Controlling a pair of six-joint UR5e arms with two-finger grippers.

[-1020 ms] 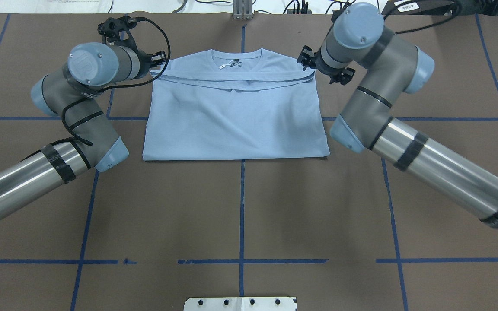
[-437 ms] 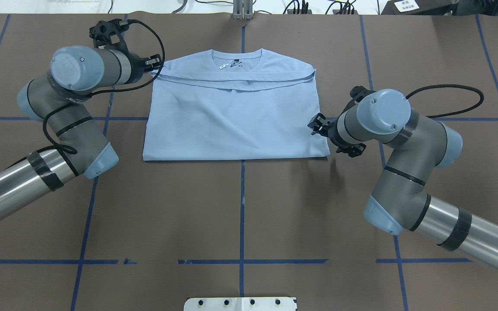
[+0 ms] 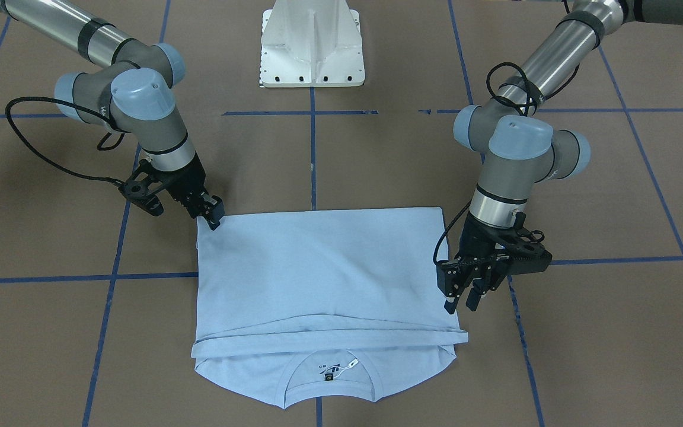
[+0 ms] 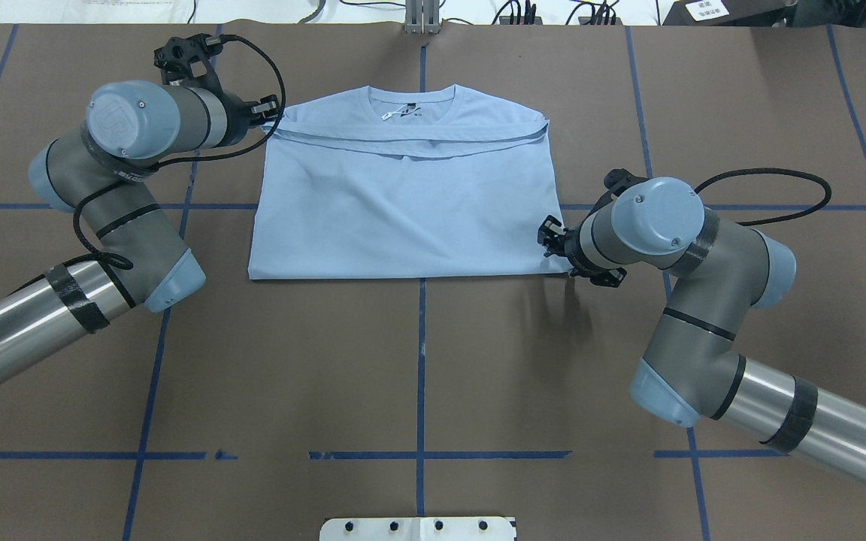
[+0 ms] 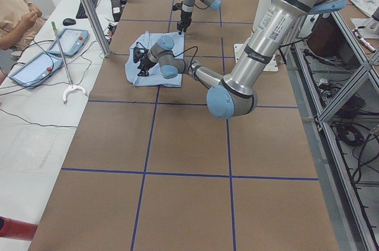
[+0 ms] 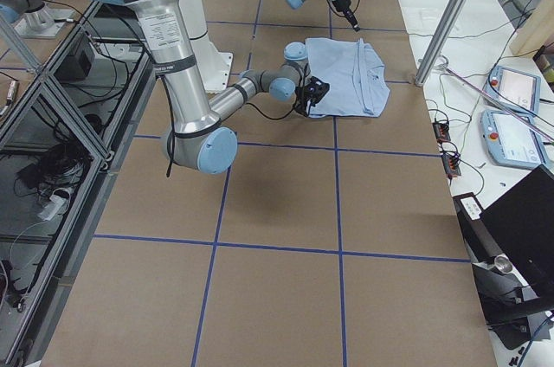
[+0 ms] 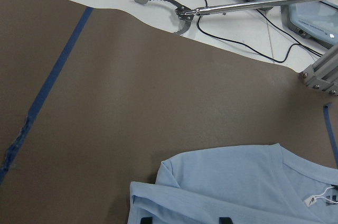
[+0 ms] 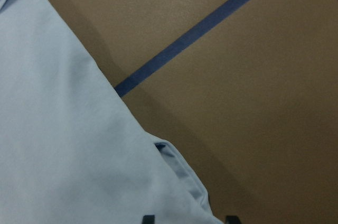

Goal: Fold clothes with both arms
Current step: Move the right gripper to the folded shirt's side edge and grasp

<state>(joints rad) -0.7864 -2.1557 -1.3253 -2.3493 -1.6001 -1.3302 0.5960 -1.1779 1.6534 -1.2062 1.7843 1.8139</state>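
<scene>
The light blue T-shirt (image 4: 403, 203) lies flat on the brown table, sleeves tucked in and hem folded up to just below the collar (image 4: 412, 96), which points away from me. It also shows in the front view (image 3: 318, 267). My left gripper (image 4: 274, 113) is open, at the shirt's shoulder corner; in the front view it (image 3: 460, 303) hovers just over the fold edge. In the left wrist view the fingertips (image 7: 146, 220) straddle the fold. My right gripper (image 4: 551, 239) is open at the near right corner, its tips touching the cloth there (image 3: 214, 218). The right wrist view shows that corner (image 8: 174, 155).
The white pedestal base (image 3: 312, 44) stands at my edge of the table. Blue tape lines (image 4: 421, 361) grid the brown surface. Beyond the far edge lie a grabber tool (image 7: 179, 10), teach pendants (image 7: 311, 12) and cables. An operator (image 5: 15, 14) sits at the far side.
My right gripper has swung from the shirt's collar-end corner down its right edge to the near corner. My left arm drew slightly outward, then held at the shoulder corner. The shirt has not moved.
</scene>
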